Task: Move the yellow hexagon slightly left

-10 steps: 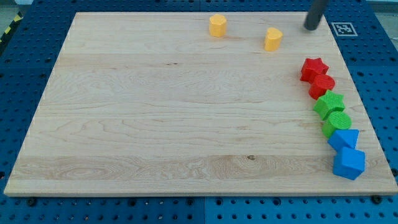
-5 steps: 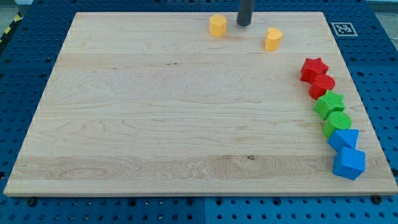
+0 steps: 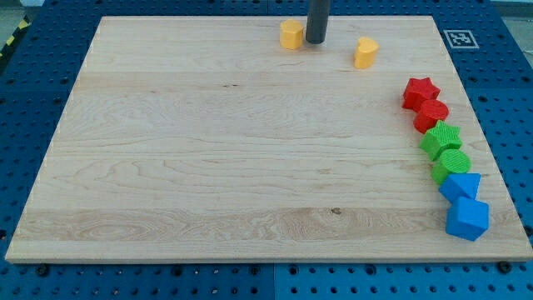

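The yellow hexagon (image 3: pixel 291 34) stands near the top edge of the wooden board (image 3: pixel 208 167), a little right of centre. My tip (image 3: pixel 315 40) is on the board just to its right, a small gap apart. A second yellow block (image 3: pixel 365 52), shape unclear, lies further to the right.
Along the board's right edge runs a column of blocks: a red star (image 3: pixel 420 92), a red block (image 3: pixel 431 113), a green star (image 3: pixel 440 139), a green round block (image 3: pixel 450 164), a blue block (image 3: pixel 460 186) and a blue cube (image 3: pixel 467 219). A marker tag (image 3: pixel 460 38) is at the top right corner.
My tip has moved left along the top of the board, from the top right corner to just right of the yellow hexagon. No block has moved.
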Controlling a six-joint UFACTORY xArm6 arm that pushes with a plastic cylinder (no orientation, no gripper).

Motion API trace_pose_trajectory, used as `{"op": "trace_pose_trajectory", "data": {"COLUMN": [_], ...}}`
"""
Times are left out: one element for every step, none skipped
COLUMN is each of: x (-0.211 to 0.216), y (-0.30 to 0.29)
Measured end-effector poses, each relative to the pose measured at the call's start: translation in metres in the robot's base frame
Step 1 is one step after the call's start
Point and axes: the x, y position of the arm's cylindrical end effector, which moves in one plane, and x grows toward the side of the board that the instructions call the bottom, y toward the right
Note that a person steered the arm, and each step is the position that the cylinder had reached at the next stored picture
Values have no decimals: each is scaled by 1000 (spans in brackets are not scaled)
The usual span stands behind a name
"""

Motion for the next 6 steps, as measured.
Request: {"op": "trace_pose_trajectory", "data": {"x": [0,0,-5,-5,-5,-5], "y": [-12,-36,-51,-52,-83,-92]}}
